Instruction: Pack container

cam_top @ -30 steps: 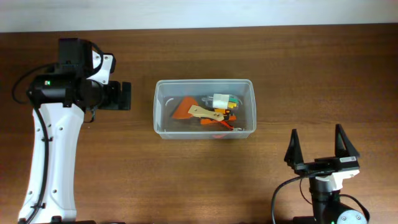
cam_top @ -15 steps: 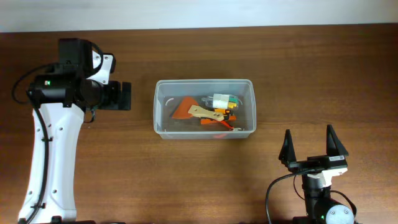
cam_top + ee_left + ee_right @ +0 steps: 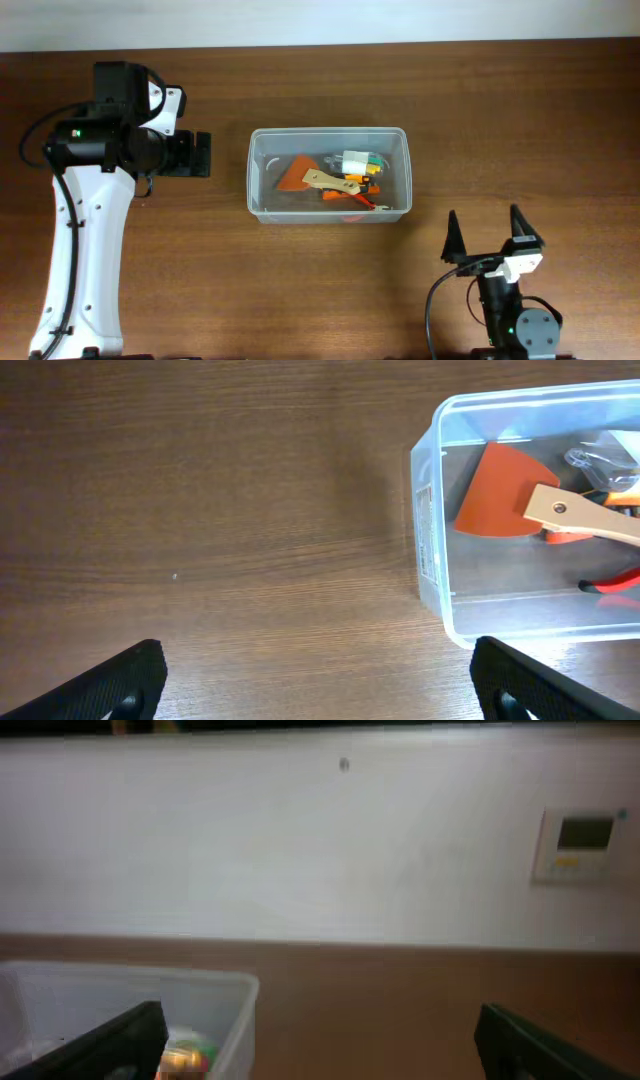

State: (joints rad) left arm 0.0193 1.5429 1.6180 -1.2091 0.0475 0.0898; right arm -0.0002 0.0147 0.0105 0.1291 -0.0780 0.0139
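The clear container (image 3: 257, 175) stands mid-table and holds an orange scraper with a wooden handle (image 3: 322, 180), a small clear box with yellow-green contents (image 3: 356, 162) and red-handled pliers (image 3: 352, 203). It also shows in the left wrist view (image 3: 432, 550) and the right wrist view (image 3: 240, 995). My left gripper (image 3: 203, 155) is open and empty, left of the container above bare wood; in its wrist view (image 3: 318, 685) the jaws stand wide apart. My right gripper (image 3: 486, 236) is open and empty at the front right, pointing toward the far wall; it also shows in its wrist view (image 3: 320, 1045).
The brown wooden table (image 3: 500, 120) ends at a white wall (image 3: 300, 840) at the back. A small wall panel (image 3: 580, 845) hangs at the right. The left arm's white link (image 3: 85, 250) lies along the table's left side.
My right gripper has moved lower, shifted a little left and tilted upward. The left arm and the container have not moved.
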